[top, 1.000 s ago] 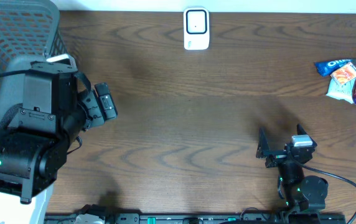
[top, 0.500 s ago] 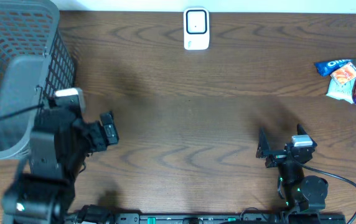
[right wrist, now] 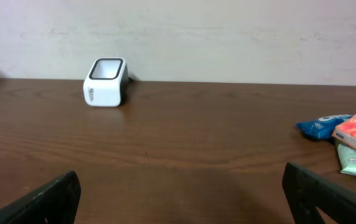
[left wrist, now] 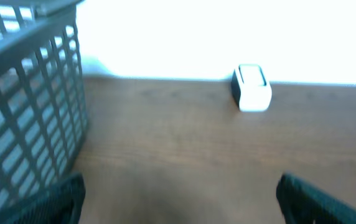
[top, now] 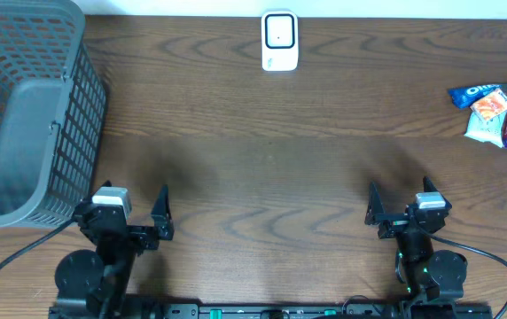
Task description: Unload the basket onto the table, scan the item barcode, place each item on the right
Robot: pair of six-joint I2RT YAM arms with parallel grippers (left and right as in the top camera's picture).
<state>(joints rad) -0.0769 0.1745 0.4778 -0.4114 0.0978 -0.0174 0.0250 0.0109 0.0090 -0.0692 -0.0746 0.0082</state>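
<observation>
The blue packet (top: 486, 92) reads "OREO" overhead but is unreadable from the right wrist, which misses the basket (top: 85, 133). Left claw (top: 122, 211) and right claw (top: 404, 206) gape open, empty.

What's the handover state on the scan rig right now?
Left gripper: open, empty, at the near edge of the table, beside the basket.
Right gripper: open, empty, at the near edge on the right side.
Scanner: far edge, centre. Snack packets: piled at the right edge, closest to the right arm.
Done: nothing visible; no item is held or at the scanner.
Left: grasp a packet, probably with the right gripper, and show its barcode to the scanner.
</observation>
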